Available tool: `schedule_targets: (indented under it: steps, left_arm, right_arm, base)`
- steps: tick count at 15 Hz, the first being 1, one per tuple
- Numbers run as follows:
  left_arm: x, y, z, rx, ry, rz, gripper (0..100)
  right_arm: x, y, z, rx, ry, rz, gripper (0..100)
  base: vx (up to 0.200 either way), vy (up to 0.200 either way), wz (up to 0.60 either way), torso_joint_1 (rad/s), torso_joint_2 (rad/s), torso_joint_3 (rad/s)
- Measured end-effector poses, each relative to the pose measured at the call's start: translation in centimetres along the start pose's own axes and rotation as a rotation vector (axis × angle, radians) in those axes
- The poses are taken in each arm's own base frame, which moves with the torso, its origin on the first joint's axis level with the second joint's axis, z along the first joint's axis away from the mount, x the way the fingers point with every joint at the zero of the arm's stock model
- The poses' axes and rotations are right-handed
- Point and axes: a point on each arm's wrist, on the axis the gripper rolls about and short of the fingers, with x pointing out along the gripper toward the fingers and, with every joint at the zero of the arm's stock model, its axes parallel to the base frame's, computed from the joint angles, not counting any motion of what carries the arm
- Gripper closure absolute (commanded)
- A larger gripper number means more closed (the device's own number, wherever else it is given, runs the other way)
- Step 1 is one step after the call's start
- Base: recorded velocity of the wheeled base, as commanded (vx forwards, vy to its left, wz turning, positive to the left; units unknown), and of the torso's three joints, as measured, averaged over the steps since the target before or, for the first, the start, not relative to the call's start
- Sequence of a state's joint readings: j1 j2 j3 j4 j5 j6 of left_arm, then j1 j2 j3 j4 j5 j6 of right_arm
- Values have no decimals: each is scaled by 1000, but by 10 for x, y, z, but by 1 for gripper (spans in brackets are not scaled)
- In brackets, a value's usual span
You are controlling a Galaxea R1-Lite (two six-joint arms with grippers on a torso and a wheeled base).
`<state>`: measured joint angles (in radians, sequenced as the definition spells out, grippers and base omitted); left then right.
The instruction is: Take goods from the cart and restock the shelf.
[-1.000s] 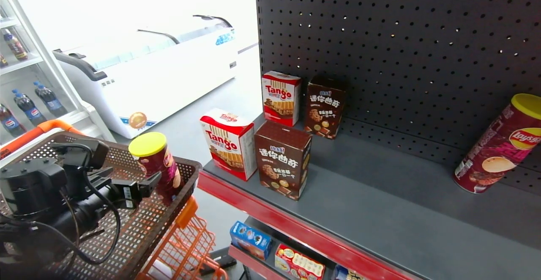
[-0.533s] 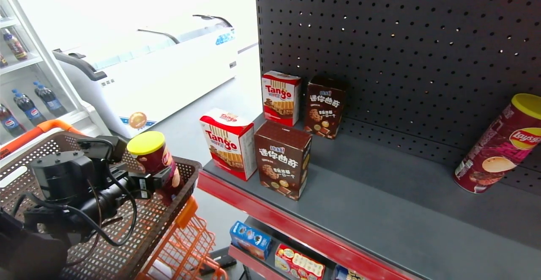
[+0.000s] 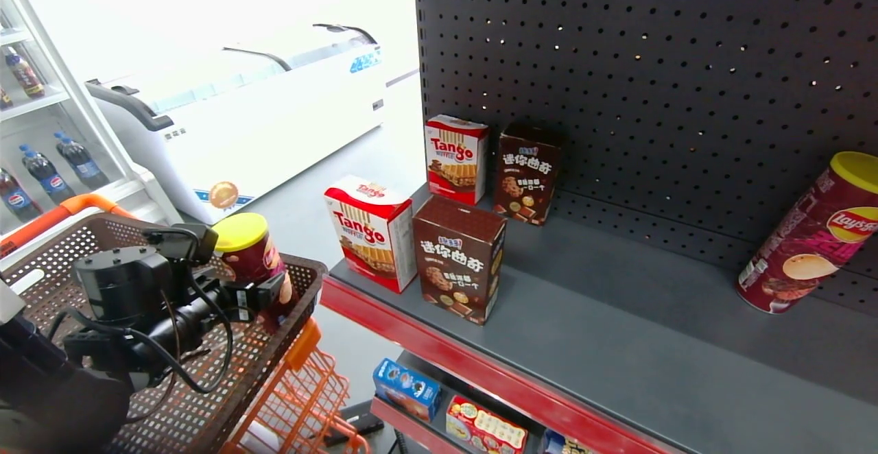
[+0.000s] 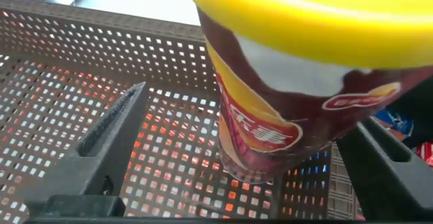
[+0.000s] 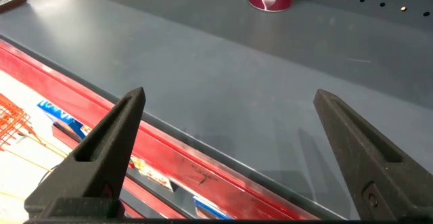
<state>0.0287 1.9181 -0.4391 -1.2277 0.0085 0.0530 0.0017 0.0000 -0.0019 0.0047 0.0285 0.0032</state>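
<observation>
A maroon chips can (image 3: 252, 256) with a yellow lid stands upright at the far corner of the brown mesh cart basket (image 3: 310, 270). My left gripper (image 3: 236, 272) is open inside the basket, one finger on each side of the can. In the left wrist view the can (image 4: 270, 116) fills the space between the two fingers (image 4: 108, 149), not clamped. My right gripper (image 5: 230, 99) is open and holds nothing above the bare grey shelf board (image 5: 223, 61). A second chips can (image 3: 809, 234) stands in front of the pegboard at the shelf's right.
Two red wafer boxes (image 3: 370, 231) and two brown cookie boxes (image 3: 458, 258) stand at the shelf's left end. The shelf (image 3: 617, 330) has a red front edge, and more goods (image 3: 406, 387) sit on the shelf below. A white freezer (image 3: 274, 111) stands behind the cart.
My left arm has moved forward in the basket, bringing its open fingers down around the chips can. The can and the shelf goods have stayed in place.
</observation>
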Motion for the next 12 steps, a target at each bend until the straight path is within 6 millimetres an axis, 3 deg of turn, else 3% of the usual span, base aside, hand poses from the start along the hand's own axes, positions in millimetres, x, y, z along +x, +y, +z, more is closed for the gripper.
schedule_targets:
  steps: [1, 2, 8, 12]
  left_arm:
    - [1, 0, -1, -1, 4, 0, 0]
    - [2, 0, -2, -1, 9, 0, 100]
    - [2, -1, -5, 10, 19, -3, 100]
    - [-8, 0, 7, 53, -18, -1, 100]
  right_arm:
    - [0, 0, 0, 0, 0, 0, 0]
    - [0, 0, 0, 0, 0, 0, 0]
    - [0, 0, 0, 0, 0, -1, 0]
    - [0, 0, 0, 0, 0, 0, 0]
  base:
    - [0, 0, 0, 0, 0, 0]
    - [0, 0, 0, 0, 0, 0]
    - [0, 0, 0, 0, 0, 0]
    - [0, 0, 0, 0, 0, 0]
